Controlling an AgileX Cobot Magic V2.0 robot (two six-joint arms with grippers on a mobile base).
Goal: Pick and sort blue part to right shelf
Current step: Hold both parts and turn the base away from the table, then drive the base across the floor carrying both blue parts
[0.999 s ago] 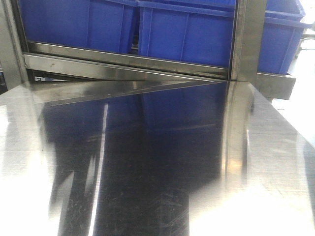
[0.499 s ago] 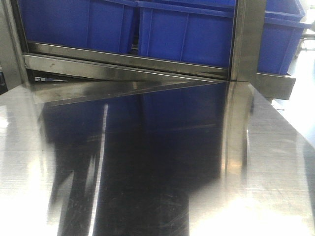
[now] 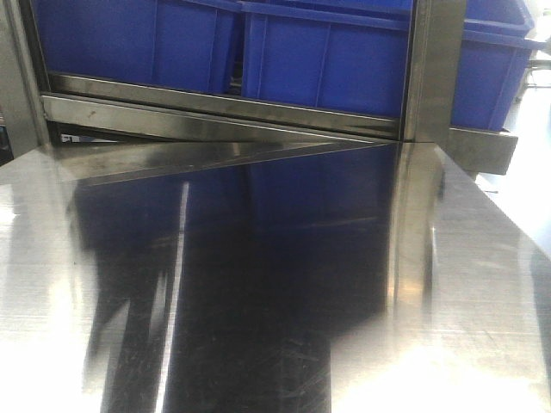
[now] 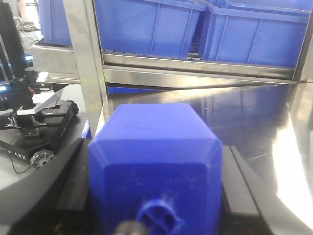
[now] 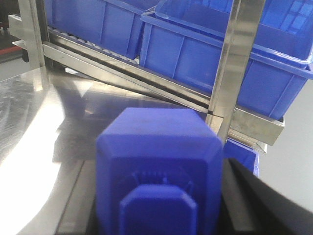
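Blue part [image 5: 159, 166]: gripped on two flanks by the closed right pincer [image 5: 159, 205]. Its long axis runs along the pincer, with the knob toward the wrist and the flat base forward. The shelf [image 5: 146, 83] and its blue bins [image 5: 195, 54] lie ahead of and above the pincer, across the worktop [image 5: 29, 112]. The left pincer [image 4: 155, 196] likewise clamps a second blue part [image 4: 154, 147]. The right arm appears better placed for the shelf's right end.
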